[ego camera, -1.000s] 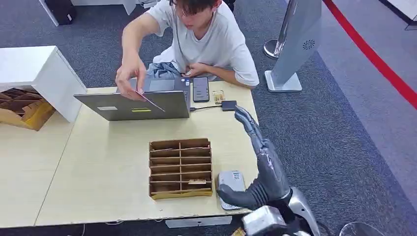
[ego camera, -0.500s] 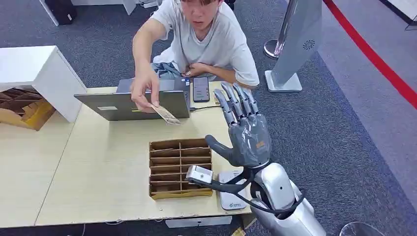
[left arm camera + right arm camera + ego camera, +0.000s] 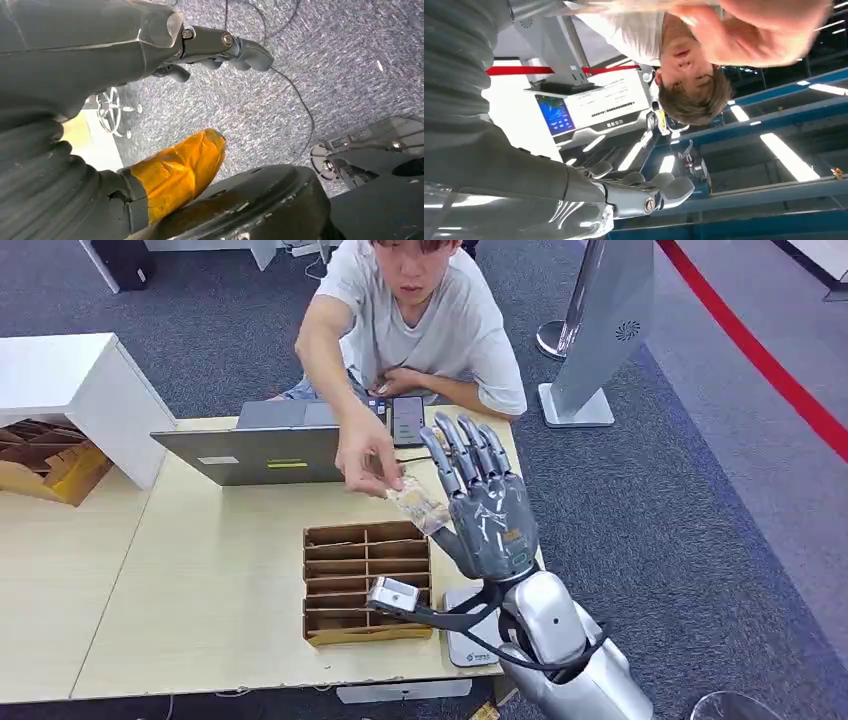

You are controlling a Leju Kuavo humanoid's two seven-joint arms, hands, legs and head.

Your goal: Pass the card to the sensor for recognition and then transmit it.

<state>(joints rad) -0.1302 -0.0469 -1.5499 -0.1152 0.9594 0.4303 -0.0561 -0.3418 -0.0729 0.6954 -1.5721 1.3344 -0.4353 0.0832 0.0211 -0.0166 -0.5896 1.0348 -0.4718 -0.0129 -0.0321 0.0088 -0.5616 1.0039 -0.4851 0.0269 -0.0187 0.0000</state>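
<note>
Grey carpet (image 3: pixel 640 500) surrounds a pale wooden worktop (image 3: pixel 200 580). Right hand (image 3: pixel 487 505) raised above the worktop's right side, palm forward and down, fingers (image 3: pixel 462 445) spread apart and upright, holding nothing. Card (image 3: pixel 418 505) sits just beside the thumb side of that palm, pinched at its far end by a person's hand (image 3: pixel 366 455); whether card touches the robot's palm cannot be told. Below the right hand, near the worktop's front edge, lies a white sensor (image 3: pixel 470 632), partly hidden by the forearm. Just left of it, a brown cardboard divider tray (image 3: pixel 366 580) with rows of slots. Further back, an open grey laptop (image 3: pixel 262 452) and a dark phone (image 3: pixel 408 420) lying flat. Person in a white shirt (image 3: pixel 440 325) sits behind the worktop, leaning in. Left hand (image 3: pixel 220 47) hangs over carpet, fingers extended, nothing in them.
</note>
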